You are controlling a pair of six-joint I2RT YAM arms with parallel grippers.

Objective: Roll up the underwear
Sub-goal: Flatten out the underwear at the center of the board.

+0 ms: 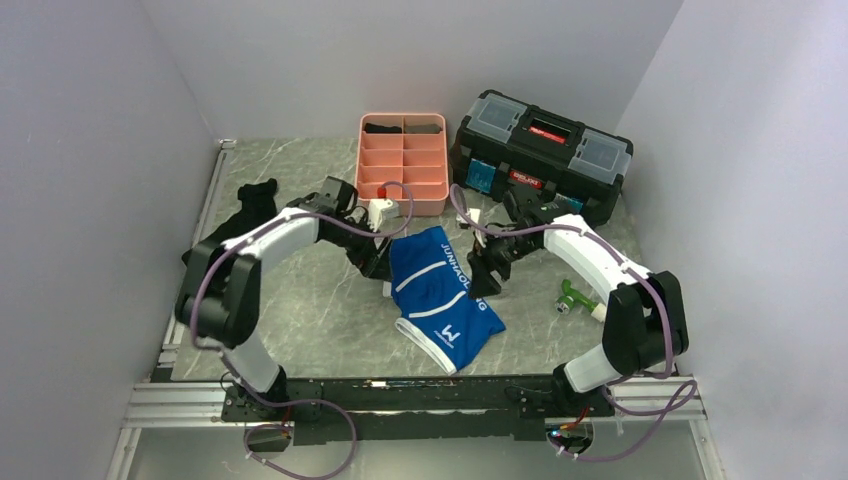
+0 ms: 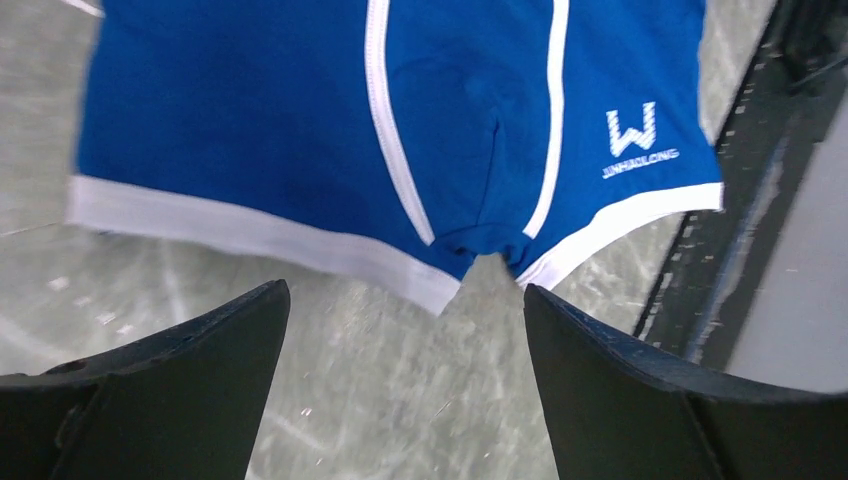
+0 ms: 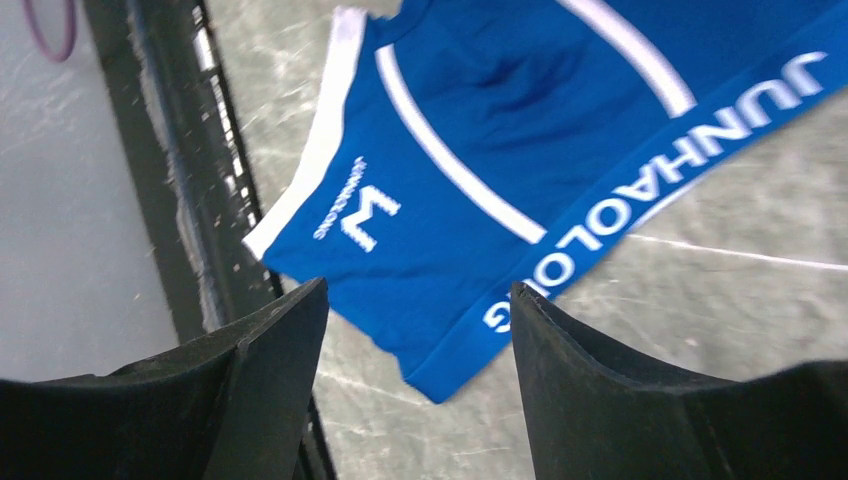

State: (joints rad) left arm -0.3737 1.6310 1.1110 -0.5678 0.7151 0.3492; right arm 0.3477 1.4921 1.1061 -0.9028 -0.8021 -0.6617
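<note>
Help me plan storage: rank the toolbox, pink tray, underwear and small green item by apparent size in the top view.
1. toolbox: largest.
2. underwear and pink tray: about alike, so not ranked.
3. small green item: smallest.

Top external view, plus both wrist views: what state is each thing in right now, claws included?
underwear: flat on the table, unrolled, not held.
left claw: open, empty, by the underwear's leg hems.
right claw: open, empty, by its waistband.
pink tray: dark rolls in the two far compartments, the rest look empty.
toolbox: lid shut.
black garment: crumpled near the table's left edge.
</note>
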